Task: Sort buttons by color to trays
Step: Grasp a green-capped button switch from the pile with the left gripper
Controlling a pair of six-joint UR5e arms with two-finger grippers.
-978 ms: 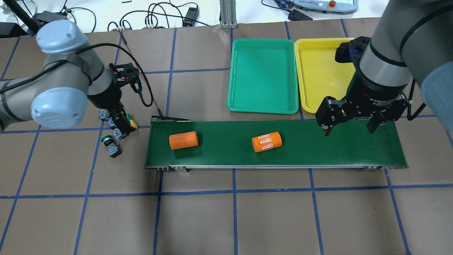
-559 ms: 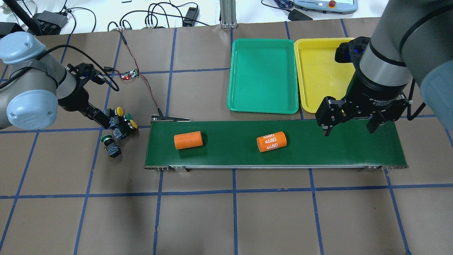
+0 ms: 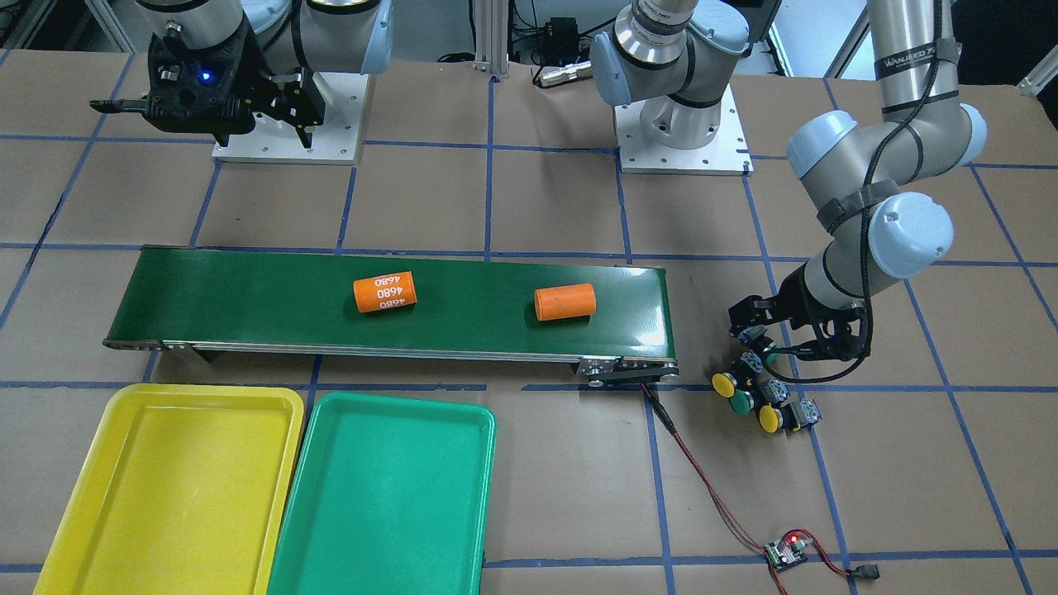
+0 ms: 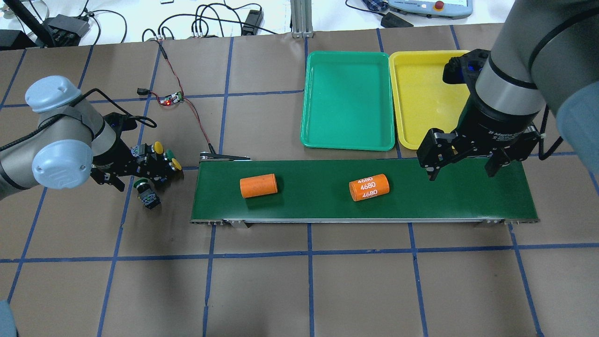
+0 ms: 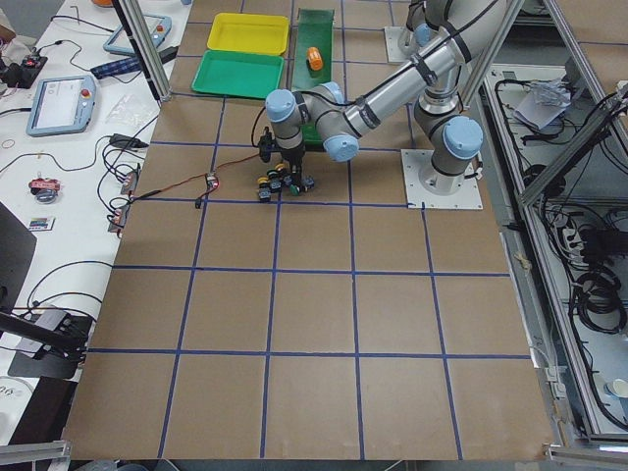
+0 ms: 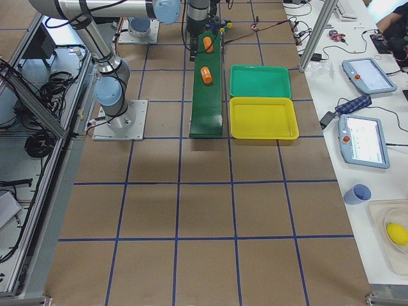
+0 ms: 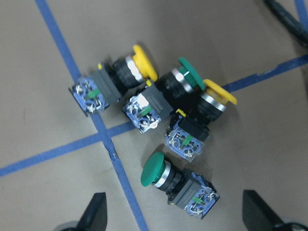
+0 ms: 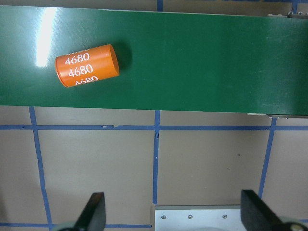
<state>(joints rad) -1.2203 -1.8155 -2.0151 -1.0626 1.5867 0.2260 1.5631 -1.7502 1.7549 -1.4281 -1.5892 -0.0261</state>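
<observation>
While both grippers hang wide open with nothing in them, the four buttons [image 7: 144, 108] lie on the table, none in a tray.

Brown paper taped into a blue grid covers the table [image 4: 309, 285]; cables [image 4: 220, 21] run over the white bench [image 4: 140, 18] beyond it. The left gripper [image 7: 175, 219] hovers over the buttons, three clumped together and one green-capped just apart, off one end of the conveyor belt [image 4: 444, 196]. The right gripper [image 4: 461, 172] is over the belt's other end, near the yellow tray [image 4: 419, 89] and green tray [image 4: 346, 98]. Two orange cylinders [image 4: 258, 185] lie on the belt. Overhead, the right arm hides the yellow tray's right edge; from the side cameras the buttons are too small to make out.
</observation>
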